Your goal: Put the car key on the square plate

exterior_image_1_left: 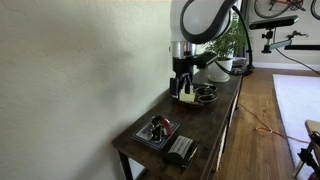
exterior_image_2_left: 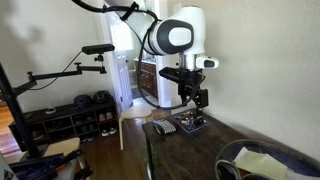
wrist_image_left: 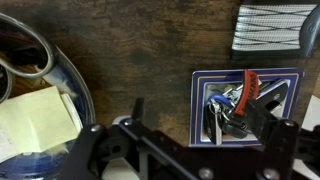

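Far left in the wrist view: a round dish [wrist_image_left: 80,95] with a pale yellow piece [wrist_image_left: 35,118] lying in it. Low centre: the gripper [wrist_image_left: 180,140], jaws spread wide, nothing between them, hanging clear above the dark wooden table [wrist_image_left: 140,50]. Right of centre: the square plate [wrist_image_left: 203,90], dark with pale rim lines, flat on the table, carrying the car key [wrist_image_left: 226,106] with its red strap [wrist_image_left: 250,84]. Top right: a black ribbed box [wrist_image_left: 270,27], near the plate but not touching.
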